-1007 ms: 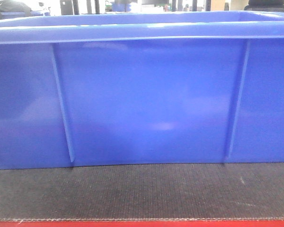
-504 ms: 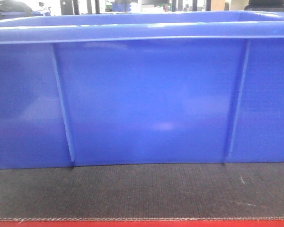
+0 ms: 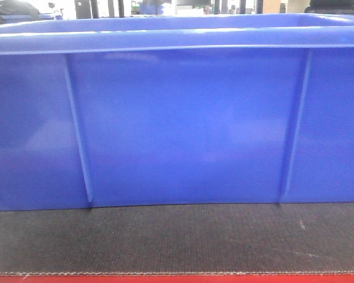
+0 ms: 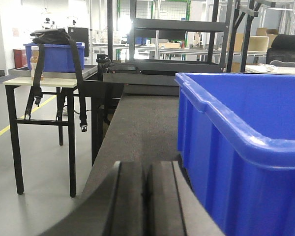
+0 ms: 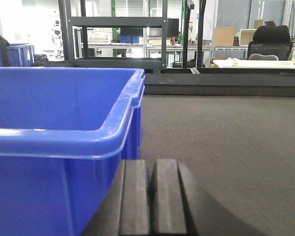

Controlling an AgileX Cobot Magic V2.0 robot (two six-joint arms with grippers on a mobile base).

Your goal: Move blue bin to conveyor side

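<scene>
Blue bin [image 3: 183, 124] upright on the black woven conveyor belt [image 3: 177, 236], near wall set back from the red edge strip [image 3: 177, 279], a band of bare belt between. Left end effector [image 4: 147, 196] pressed narrow, pads together, holding nothing, just beside the bin's left wall. Right end effector [image 5: 151, 196] likewise closed, empty, beside the right wall; open belt stretching rightward.

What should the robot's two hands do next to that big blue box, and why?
Probably press both hands inward against the box's ends. The blue bin sits on the black belt, with the left gripper low beside one end and the right gripper beside the other. Both are shut and neither visibly touches it, so squeezing from both sides seems needed before sliding it.
</scene>
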